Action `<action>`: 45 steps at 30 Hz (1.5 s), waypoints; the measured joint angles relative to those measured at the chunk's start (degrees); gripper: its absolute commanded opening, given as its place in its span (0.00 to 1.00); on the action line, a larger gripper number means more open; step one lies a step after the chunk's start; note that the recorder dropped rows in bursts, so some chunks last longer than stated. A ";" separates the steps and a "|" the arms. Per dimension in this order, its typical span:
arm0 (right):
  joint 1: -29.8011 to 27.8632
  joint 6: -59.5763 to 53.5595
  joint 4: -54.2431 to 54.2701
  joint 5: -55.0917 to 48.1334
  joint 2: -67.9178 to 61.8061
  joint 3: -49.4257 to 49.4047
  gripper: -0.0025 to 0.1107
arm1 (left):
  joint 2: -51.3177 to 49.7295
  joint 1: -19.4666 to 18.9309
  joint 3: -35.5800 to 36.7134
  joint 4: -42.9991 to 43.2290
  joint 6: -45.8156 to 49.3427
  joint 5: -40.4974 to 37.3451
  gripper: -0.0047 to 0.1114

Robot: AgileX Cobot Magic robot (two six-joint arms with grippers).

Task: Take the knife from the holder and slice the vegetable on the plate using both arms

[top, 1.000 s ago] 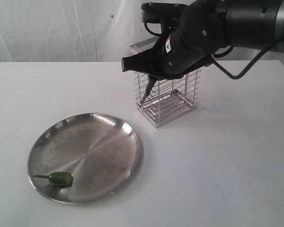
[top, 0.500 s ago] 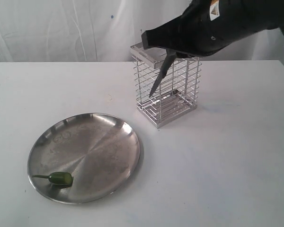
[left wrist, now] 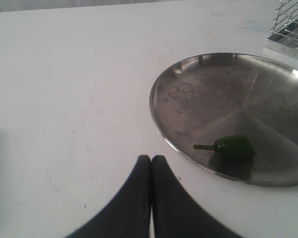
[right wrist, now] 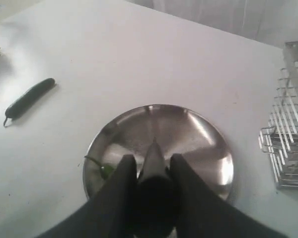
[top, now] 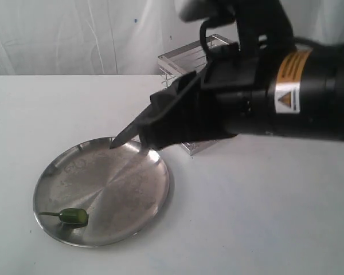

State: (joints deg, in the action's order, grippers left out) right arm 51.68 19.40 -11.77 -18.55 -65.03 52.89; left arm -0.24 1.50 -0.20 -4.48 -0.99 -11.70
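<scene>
The black knife (top: 125, 136) sticks out of my right gripper (top: 152, 126), which is shut on its handle. Its point hangs over the far rim of the steel plate (top: 112, 183). In the right wrist view the blade (right wrist: 153, 152) sits between the two fingers (right wrist: 125, 171) and points across the plate (right wrist: 193, 134). The green chilli (top: 73, 216) lies at the plate's near left edge. The wire holder (top: 173, 62) stands behind the right arm, mostly hidden. My left gripper (left wrist: 151, 159) is shut and empty, well above the table, short of the plate and away from the chilli (left wrist: 234, 147).
A long dark green pepper (right wrist: 29, 99) lies on the white table away from the plate. The holder (right wrist: 288, 134) stands to one side of the plate. The bulky right arm (top: 286, 97) fills the upper right of the exterior view.
My right gripper has lifted the knife out of the holder and swung it left and forward over the plate's far rim. The chilli and plate have not moved.
</scene>
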 measured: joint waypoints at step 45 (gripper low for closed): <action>0.86 1.15 0.24 22.02 0.15 -4.85 0.02 | -0.24 0.00 -12.92 -50.35 13.68 -8.51 0.04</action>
State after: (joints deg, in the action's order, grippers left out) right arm 52.54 20.55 -11.53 3.47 -64.88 48.04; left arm -0.47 1.50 -13.12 -54.84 12.70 -20.21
